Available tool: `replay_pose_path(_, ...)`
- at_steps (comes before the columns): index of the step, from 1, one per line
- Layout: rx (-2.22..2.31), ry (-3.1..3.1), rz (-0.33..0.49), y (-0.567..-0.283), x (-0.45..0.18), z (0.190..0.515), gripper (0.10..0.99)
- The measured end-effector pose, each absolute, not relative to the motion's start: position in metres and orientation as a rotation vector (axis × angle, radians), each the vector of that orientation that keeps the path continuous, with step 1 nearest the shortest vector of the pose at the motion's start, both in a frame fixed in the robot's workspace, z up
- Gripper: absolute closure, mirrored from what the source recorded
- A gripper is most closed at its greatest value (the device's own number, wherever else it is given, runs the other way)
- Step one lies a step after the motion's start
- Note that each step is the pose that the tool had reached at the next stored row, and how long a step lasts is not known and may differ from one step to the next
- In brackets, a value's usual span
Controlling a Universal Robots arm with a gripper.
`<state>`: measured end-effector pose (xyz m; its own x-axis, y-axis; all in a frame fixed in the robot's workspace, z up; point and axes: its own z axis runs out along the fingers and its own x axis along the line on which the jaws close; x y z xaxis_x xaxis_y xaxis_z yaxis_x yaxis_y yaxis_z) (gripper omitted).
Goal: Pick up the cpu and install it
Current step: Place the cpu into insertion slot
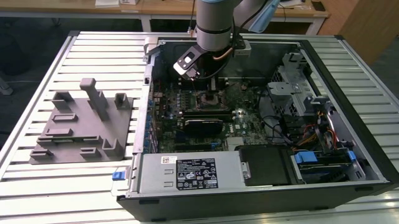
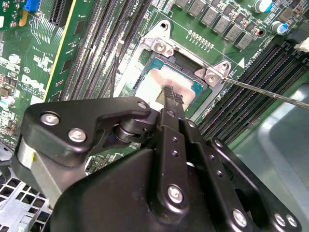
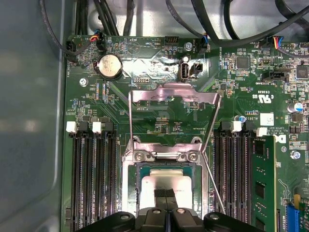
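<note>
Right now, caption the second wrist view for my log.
Shut gripper tips meet over the cpu, which lies in the open socket.

The silvery cpu lies flat in the socket.

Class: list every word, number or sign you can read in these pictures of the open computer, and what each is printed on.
Little can be quoted with confidence.
The black label on the grey metal box: white print, too small to read.
The white sticker beside it: too small to read.
The green circuit board: white lettering, "DELL" in one place, most of the rest too small to read.
The silvery chip under the pincer: no print seen.
</note>
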<state>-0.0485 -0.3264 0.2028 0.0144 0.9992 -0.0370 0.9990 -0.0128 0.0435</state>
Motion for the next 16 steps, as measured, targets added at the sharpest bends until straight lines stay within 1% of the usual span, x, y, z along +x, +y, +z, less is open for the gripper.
replay_pose_path(16, 2.198, 2.168, 0.01, -0.3267, -0.0486, 0.1973, 0.98)
